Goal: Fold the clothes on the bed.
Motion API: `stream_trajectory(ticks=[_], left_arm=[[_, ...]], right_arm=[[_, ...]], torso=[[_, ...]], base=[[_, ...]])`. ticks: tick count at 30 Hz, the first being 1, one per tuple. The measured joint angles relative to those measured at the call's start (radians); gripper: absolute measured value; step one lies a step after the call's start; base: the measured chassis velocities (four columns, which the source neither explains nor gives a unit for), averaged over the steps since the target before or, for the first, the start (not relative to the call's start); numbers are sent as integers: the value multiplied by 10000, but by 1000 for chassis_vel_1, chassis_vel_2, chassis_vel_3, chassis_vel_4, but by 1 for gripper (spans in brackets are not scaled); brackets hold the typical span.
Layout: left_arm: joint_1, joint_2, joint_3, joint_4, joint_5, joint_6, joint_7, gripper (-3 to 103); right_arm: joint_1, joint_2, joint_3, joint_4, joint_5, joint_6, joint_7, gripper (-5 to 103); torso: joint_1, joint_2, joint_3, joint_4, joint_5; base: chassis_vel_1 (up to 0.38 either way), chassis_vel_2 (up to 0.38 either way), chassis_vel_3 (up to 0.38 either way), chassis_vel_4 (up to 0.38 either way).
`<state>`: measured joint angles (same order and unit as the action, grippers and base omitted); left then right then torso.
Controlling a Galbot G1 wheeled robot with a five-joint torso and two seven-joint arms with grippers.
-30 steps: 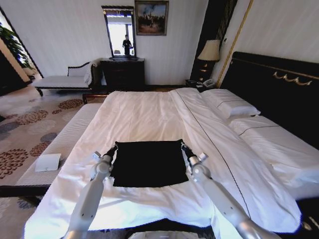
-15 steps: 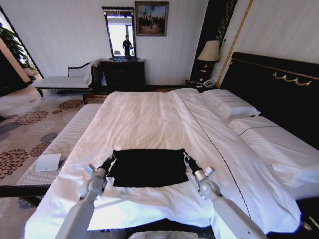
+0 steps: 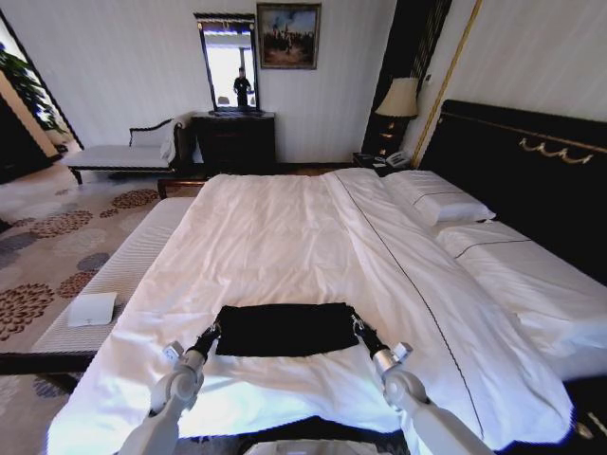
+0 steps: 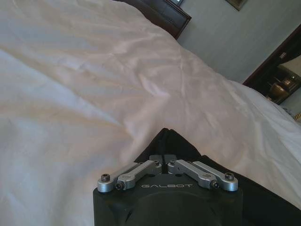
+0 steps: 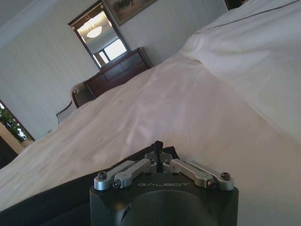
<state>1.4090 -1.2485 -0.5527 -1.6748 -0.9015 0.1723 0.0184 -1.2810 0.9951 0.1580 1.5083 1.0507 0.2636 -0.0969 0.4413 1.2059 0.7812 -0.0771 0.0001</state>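
The clothes [image 3: 285,328] are one black garment lying as a narrow band near the side of the bed [image 3: 275,237] closest to me, on its white cover. My left gripper [image 3: 211,335] is shut on the band's left end, and the left wrist view shows black cloth [image 4: 164,139] pinched at the left gripper [image 4: 163,158]. At the band's right end my right gripper [image 3: 360,330] is shut on the cloth; in the right wrist view the black cloth [image 5: 56,200] trails away from the right gripper [image 5: 159,157].
White pillows [image 3: 446,201] lie against the black headboard [image 3: 531,180] on the right. A padded bench [image 3: 123,270] with a white folded item [image 3: 92,308] runs along the bed's left side. A dresser [image 3: 234,137], chaise [image 3: 123,156] and lamp [image 3: 399,97] stand at the far wall.
Both grippers have drawn back toward me, carrying the shirt's far edge over its near part. The black patch has shrunk from a wide square to a narrow band.
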Motion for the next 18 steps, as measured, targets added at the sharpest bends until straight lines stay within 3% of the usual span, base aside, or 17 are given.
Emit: stream_trajectory(ticks=[6,8,10,11,14,15,17,18], left_arm=[[116,21,-49,-75,87,-3,-61,-2],[105,-5,-84,-170,170,-7,-255,2],[234,4,-200,-637,338,-11,-384,13],[234,4,-200,-637,338,-11,-384,13],[627,219,-608,-1833,768,-24,-682,29],[627,219,-608,-1833,768,-24,-682,29],[735,410,-947,-2461,976,50,-1006,40],[685,503,-1056,-2668,1077,192,-1258,40]], right_arm=[[-122,-60,9,120,-153,-69,98,1],[-87,-48,4,153,-262,-98,281,-2],[-87,-94,93,483,-341,-141,537,9],[-87,-94,93,483,-341,-141,537,9],[-229,-364,412,1589,-508,-344,1637,19],[-229,-364,412,1589,-508,-344,1637,19],[-226,-630,598,2384,-529,-836,2714,30],[-115,-753,623,2625,-491,-1139,3173,36]], torso=[[-1,0,-1,-1,-2],[-1,0,0,0,-2],[0,-2,1,-1,-1],[0,-2,1,-1,-1],[1,-2,1,0,-1],[1,-2,1,0,-1],[-1,-1,0,0,-2],[-1,0,0,0,-2]], base=[[0,0,0,0],[0,0,0,0],[0,0,0,0],[0,0,0,0],[0,0,0,0],[0,0,0,0],[0,0,0,0],[0,0,0,0]])
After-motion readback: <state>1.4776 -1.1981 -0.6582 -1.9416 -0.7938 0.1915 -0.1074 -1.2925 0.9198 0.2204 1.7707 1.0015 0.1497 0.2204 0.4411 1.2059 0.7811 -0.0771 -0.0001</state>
